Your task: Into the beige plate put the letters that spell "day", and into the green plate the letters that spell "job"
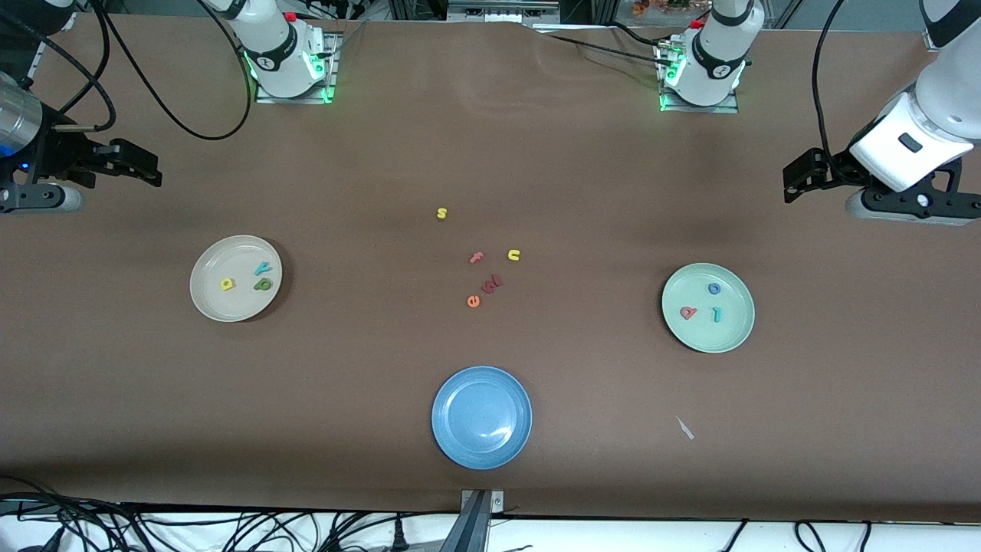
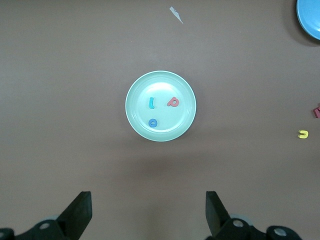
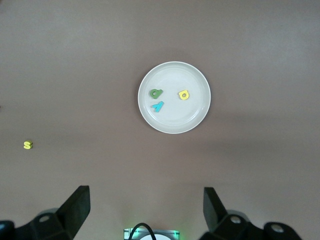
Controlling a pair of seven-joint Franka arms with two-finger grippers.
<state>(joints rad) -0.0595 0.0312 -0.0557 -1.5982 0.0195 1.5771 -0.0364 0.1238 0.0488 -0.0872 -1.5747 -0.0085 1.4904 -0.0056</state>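
The tabletop (image 1: 490, 153), covered in brown, carried everything. Both arms waited raised at its ends, wrists bent so the cameras looked down. The left claw (image 2: 148, 212) hung over the tabletop at the left arm's end, near the green plate, its two black fingers (image 2: 79, 210) spread wide apart and holding nothing. The right claw (image 3: 145, 210) hung over the right arm's end, near the beige plate, fingers (image 3: 77, 207) likewise spread wide and empty.

Taking the blue plate (image 1: 481, 416) as the landmark, it sat nearest the front camera at mid-table and held nothing. The beige plate (image 1: 236, 277) lay farther from the camera than the blue plate, toward the right arm's end. In it rested the yellow "d" (image 1: 227, 284), the dark green "a" (image 1: 262, 284) and the teal "y" (image 1: 263, 268), close together but apart. The green plate (image 1: 708, 307) lay farther than the blue plate, toward the left arm's end, and held the red-pink "b" (image 1: 688, 312), the teal "j" (image 1: 716, 313) and the blue "o" (image 1: 714, 288).

Farther from the camera than the blue plate, loose on the tabletop, lay an orange "e" (image 1: 473, 301), a dark red letter (image 1: 490, 284) just beside it, a pink "f" (image 1: 477, 257), a yellow "u" (image 1: 513, 254) and, farthest, a yellow "s" (image 1: 441, 213). A small pale scrap (image 1: 684, 428) lay beside the blue plate toward the left arm's end.
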